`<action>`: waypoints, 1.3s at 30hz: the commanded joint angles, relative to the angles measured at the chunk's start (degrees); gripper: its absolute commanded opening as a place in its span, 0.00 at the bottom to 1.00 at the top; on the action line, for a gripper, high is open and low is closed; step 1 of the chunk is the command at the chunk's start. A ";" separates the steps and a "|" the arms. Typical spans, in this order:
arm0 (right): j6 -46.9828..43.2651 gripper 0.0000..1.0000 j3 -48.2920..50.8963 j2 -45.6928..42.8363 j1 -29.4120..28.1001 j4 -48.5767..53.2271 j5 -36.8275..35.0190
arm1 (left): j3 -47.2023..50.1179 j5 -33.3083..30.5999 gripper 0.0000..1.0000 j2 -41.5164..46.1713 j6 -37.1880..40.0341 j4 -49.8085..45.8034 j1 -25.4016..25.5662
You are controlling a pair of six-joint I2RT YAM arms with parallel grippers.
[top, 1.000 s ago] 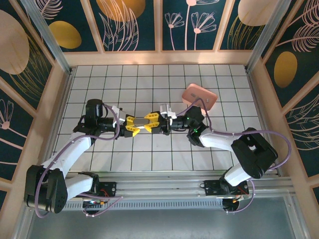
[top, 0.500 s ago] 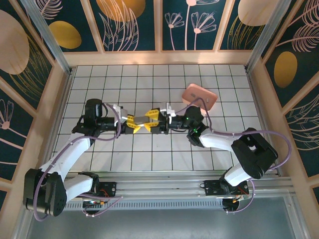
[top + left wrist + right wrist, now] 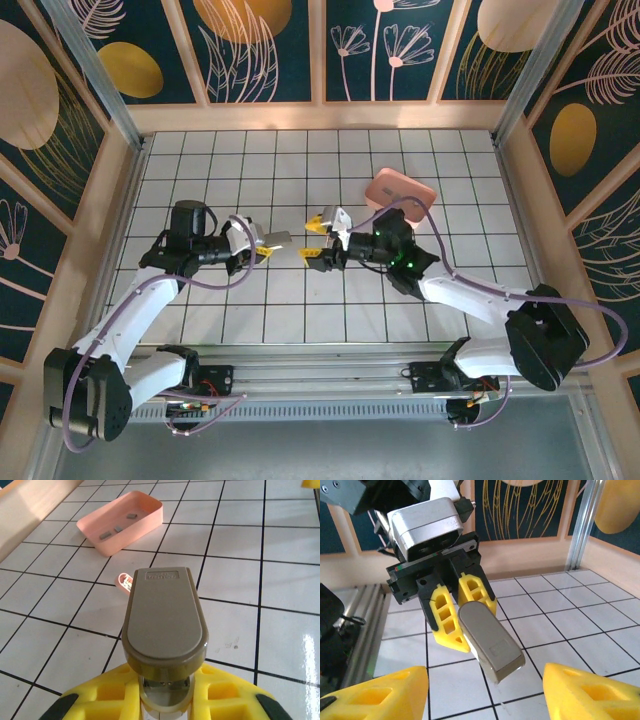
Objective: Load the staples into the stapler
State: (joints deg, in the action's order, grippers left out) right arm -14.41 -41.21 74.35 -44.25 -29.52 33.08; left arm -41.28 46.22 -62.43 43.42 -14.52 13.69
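Two grippers that pinched the stapler (image 3: 165, 617) together a second ago have parted; my left gripper (image 3: 262, 247) alone stays clamped on its rear, nose out over the tiles; my right gripper (image 3: 315, 236) has backed off, fingers wide apart and empty, likely free to fetch; beyond, the tray (image 3: 140, 529) holds three small grey staples (image 3: 105, 536), none yet loaded.

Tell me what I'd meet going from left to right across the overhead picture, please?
Left pincer → stapler it grips, poking out rightward → right pincer, open → pink tray.
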 commanded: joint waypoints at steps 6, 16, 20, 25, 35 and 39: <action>-9.51 0.63 -10.20 8.01 -5.83 8.81 -6.51 | 1.37 1.27 0.00 1.44 4.13 0.02 0.43; -7.28 0.65 -11.84 13.59 -8.75 -0.88 -14.59 | 1.88 2.87 0.00 1.29 3.45 0.68 0.46; -5.45 0.64 -10.57 12.88 -8.50 -4.92 -17.94 | 2.16 2.83 0.00 1.27 3.37 0.64 0.63; -1.66 0.63 -8.81 11.75 -7.16 -7.74 -24.43 | 2.16 2.87 0.00 1.35 3.40 0.63 0.63; 7.73 0.60 -3.92 6.95 -1.89 -7.55 -34.62 | 2.00 2.61 0.00 1.39 3.16 0.50 0.84; 9.84 0.60 -1.69 4.30 0.16 -4.98 -34.66 | 1.82 1.57 0.00 1.27 2.99 0.32 0.95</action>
State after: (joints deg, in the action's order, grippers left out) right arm -8.01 -43.90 81.01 -46.48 -33.01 6.13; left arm -39.77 42.70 -61.76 44.73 -10.98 13.52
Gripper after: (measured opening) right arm 0.605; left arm 0.187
